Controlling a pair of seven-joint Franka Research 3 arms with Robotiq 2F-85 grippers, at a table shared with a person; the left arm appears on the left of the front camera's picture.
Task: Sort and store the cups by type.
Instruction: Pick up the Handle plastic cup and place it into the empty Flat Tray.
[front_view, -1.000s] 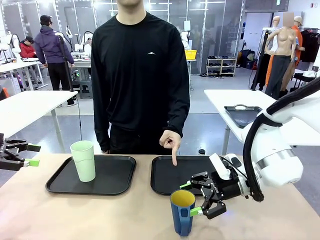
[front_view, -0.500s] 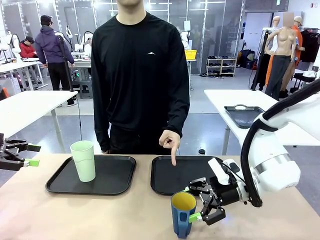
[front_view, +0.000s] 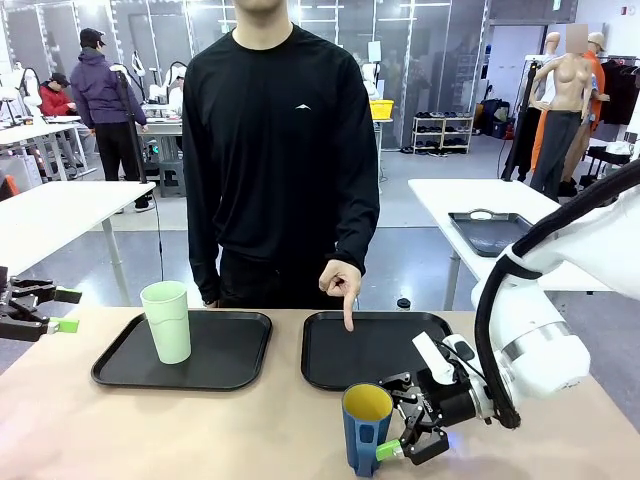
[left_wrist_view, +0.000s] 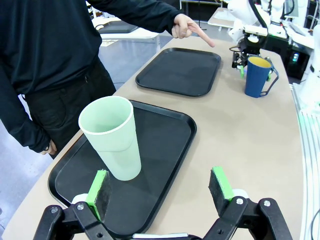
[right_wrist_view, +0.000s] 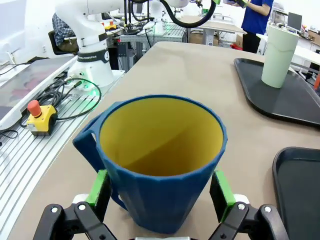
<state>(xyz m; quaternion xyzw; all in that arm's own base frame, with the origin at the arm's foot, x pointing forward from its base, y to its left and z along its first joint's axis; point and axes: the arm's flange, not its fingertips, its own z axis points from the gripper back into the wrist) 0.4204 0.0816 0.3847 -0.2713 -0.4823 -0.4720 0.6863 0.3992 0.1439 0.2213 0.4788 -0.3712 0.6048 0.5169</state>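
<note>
Right gripper (front_view: 400, 418) has slid in around the blue mug (front_view: 365, 427).

Since a second ago our right arm has dropped and pushed forward, so we now see the mug standing upright between the wide-open green pads (right_wrist_view: 221, 189), bracketed but not yet squeezed, handle turned away to one side. Nearest to us it sits on bare table in front of the right tray (front_view: 375, 348), where the person's hand (front_view: 341, 283) points. Farther left, the mint tumbler (front_view: 167, 321) stands upright on the left tray (front_view: 185, 350), with our left gripper (left_wrist_view: 159, 188) spread open and empty just short of it.
</note>
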